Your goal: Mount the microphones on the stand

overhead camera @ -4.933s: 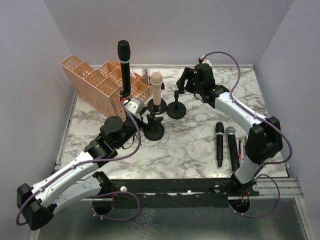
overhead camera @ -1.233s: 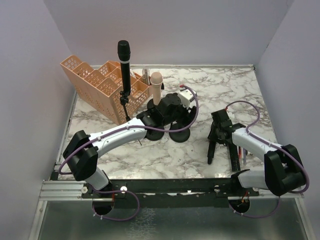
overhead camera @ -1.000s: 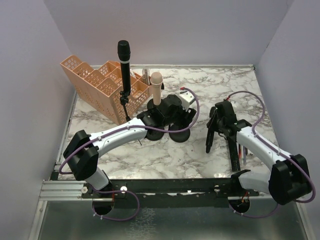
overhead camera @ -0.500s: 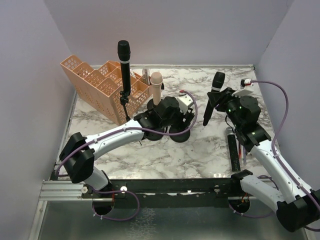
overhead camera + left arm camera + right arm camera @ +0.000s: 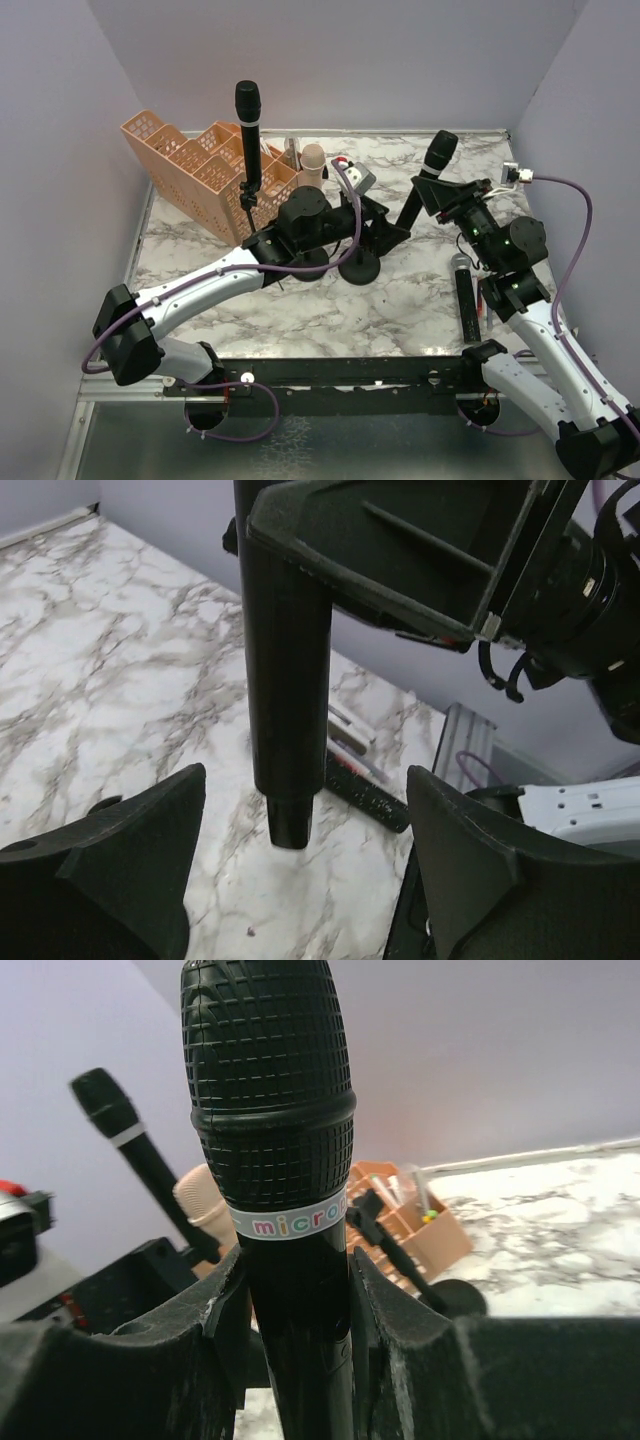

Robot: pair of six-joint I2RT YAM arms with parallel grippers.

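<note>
Here, right pincer (image 5: pixel 298 1300) tight on the black microphone (image 5: pixel 270 1110), its butt end free inside the gaping left pincer (image 5: pixel 300 875).

First black microphone (image 5: pixel 248 125) upright, clipped on a thin stand (image 5: pixel 246 192) against the peach basket (image 5: pixel 190 160); pink microphone (image 5: pixel 314 163) upright just right of the basket. Second black microphone (image 5: pixel 428 175) tilted head-up, clamped in the right gripper (image 5: pixel 298 1300), well right of the basket. Silver-headed microphone (image 5: pixel 465 295) lies flat, farther right and nearer.

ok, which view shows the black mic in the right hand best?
Right wrist: black mic fills the frame, right hand clamped below its band. Top external shows it small, tilted; left wrist only its lower body and tail.
</note>
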